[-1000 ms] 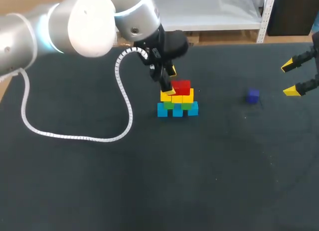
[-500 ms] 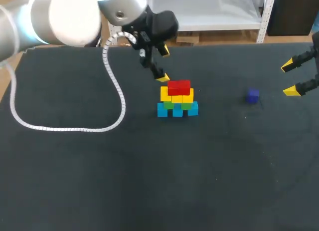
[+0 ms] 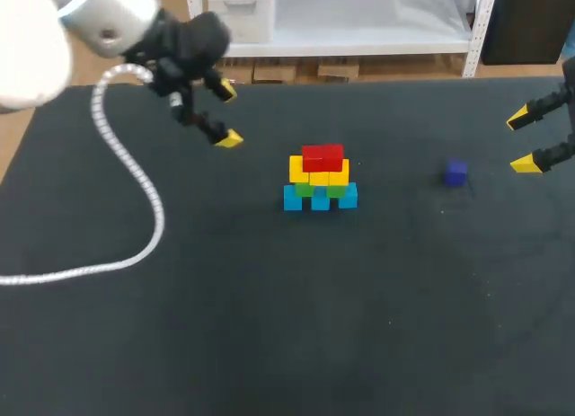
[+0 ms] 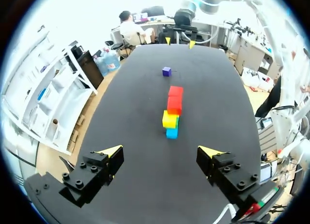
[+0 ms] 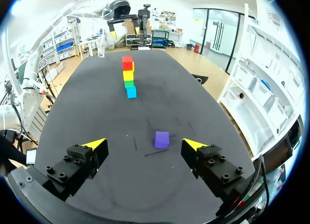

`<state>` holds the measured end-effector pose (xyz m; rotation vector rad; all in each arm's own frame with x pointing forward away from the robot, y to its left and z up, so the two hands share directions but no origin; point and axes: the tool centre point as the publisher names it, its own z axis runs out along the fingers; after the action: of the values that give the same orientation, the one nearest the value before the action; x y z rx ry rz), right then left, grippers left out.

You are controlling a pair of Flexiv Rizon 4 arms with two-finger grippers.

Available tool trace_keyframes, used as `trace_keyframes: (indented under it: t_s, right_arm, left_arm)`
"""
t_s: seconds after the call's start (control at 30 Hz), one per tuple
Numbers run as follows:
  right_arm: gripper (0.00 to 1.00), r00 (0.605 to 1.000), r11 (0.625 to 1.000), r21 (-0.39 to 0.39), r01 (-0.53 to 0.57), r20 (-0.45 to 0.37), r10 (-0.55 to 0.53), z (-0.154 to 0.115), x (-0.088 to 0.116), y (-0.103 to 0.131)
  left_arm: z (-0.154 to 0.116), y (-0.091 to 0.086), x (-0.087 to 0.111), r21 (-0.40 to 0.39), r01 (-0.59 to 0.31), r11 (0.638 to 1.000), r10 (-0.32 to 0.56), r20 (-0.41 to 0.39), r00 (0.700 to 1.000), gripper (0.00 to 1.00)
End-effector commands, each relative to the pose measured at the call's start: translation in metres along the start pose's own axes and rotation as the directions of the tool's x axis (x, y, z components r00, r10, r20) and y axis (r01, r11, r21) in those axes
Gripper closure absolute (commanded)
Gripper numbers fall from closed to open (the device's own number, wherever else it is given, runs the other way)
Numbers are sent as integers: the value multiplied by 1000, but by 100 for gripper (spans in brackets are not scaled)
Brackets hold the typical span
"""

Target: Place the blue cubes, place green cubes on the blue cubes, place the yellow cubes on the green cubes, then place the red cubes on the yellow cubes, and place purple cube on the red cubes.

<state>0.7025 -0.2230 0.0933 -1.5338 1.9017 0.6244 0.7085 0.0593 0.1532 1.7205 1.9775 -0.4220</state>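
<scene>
The left gripper (image 3: 226,116) hangs above the table (image 3: 269,326), well to the left of the stack (image 3: 320,178) and nearer the far edge. Its fingers are spread wide with nothing between them. The right gripper (image 3: 523,142) is well to the right of the stack, and its fingers are likewise spread and empty.

The stack stands upright near the middle of the table, in four layers: blue cubes (image 3: 292,199) at the base, then green cubes (image 3: 305,190), yellow cubes (image 3: 339,172), and red cubes (image 3: 322,156) on top. The blue row is the widest and the red the narrowest. The long axis of the rows runs left to right in the head view, along the line between the two grippers. Each wrist view therefore shows the stack end-on, as a single column.

The purple cube (image 3: 455,172) rests flat on the table to the right of the stack and apart from it, between the stack and the right gripper.

The green cubes are largely covered by the yellow layer. The seam between the red cubes cannot be made out.
</scene>
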Motion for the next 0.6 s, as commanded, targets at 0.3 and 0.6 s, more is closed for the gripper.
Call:
trace_keyframes:
  t_s: [0.3,0.6]
  right_arm:
    - [0,1000,1000,0,1,2,-1,0,0,0]
    - [0,1000,1000,0,1,2,-1,0,0,0]
  left_arm:
    - [-52,-29,73,-34,3,999,5,235,972,0]
    - [-62,-17,86,-19,10,1000,-5,239,971,0]
